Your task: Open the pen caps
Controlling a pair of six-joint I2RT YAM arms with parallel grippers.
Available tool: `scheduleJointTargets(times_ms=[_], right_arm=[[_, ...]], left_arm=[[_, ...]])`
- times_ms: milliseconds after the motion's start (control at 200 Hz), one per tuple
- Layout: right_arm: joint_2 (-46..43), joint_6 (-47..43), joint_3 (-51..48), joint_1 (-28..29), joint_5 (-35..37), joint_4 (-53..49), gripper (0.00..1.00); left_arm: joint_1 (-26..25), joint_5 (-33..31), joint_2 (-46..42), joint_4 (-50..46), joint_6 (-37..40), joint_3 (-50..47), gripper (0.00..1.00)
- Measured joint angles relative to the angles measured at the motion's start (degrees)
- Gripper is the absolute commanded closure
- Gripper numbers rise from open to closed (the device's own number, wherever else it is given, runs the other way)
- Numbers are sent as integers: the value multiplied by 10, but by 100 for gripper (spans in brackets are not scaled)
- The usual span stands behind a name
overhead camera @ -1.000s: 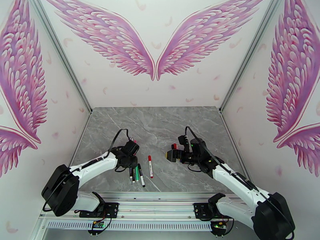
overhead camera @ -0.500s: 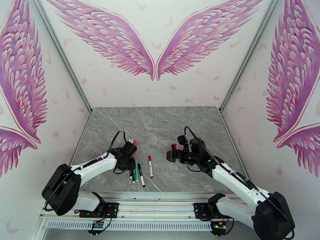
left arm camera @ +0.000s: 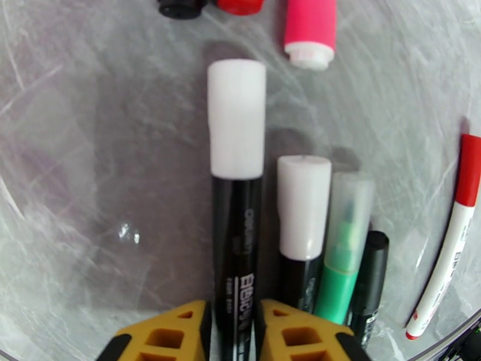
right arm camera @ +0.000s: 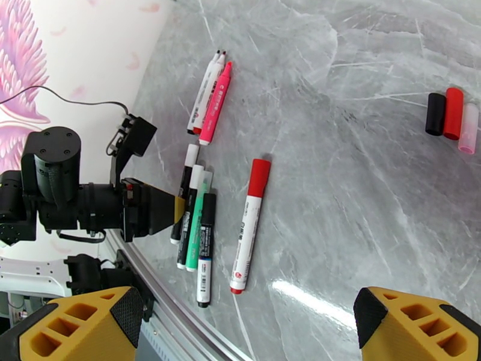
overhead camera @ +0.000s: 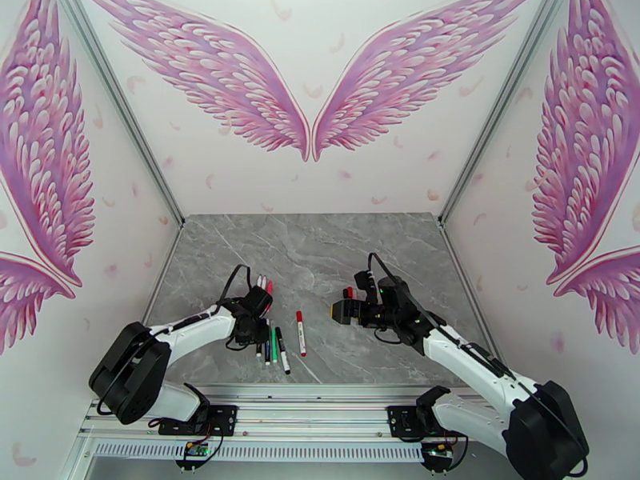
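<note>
My left gripper (left arm camera: 235, 332) is shut on the black barrel of a marker, whose white pen cap (left arm camera: 236, 118) points away from me. Beside it to the right lie a second white-capped marker (left arm camera: 303, 206), a green marker under a clear cap (left arm camera: 349, 218), a black-capped pen (left arm camera: 373, 260) and a white pen with a red cap (left arm camera: 469, 169). In the top view the left gripper (overhead camera: 258, 331) sits low over this row. My right gripper (right arm camera: 249, 332) hangs wide open above the table with nothing between its fingers; it also shows in the top view (overhead camera: 340, 310).
Three loose caps, black (right arm camera: 436, 114), red (right arm camera: 454, 112) and pale pink (right arm camera: 469, 127), lie together at the right. Two uncapped white pens (right arm camera: 204, 91) and a pink marker (right arm camera: 215, 103) lie beyond the row. The table's near rail (overhead camera: 320, 390) runs close in front of the pens.
The left gripper's jaws have closed in on the black marker's barrel and the wrist has settled slightly lower and nearer. The right arm has not moved.
</note>
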Motion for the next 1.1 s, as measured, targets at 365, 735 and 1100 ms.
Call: scheduleJointTargets(times_ms=[365, 735, 1100], right_arm=[[13, 0, 0, 4, 0, 0, 1], [14, 2, 1, 7, 0, 1, 0], [15, 110, 34, 11, 0, 19, 12]], left_arm=[[0, -7, 8, -11, 3, -2, 73], [0, -7, -20, -34, 16, -3, 81], [-6, 85, -171, -60, 95, 29, 81]])
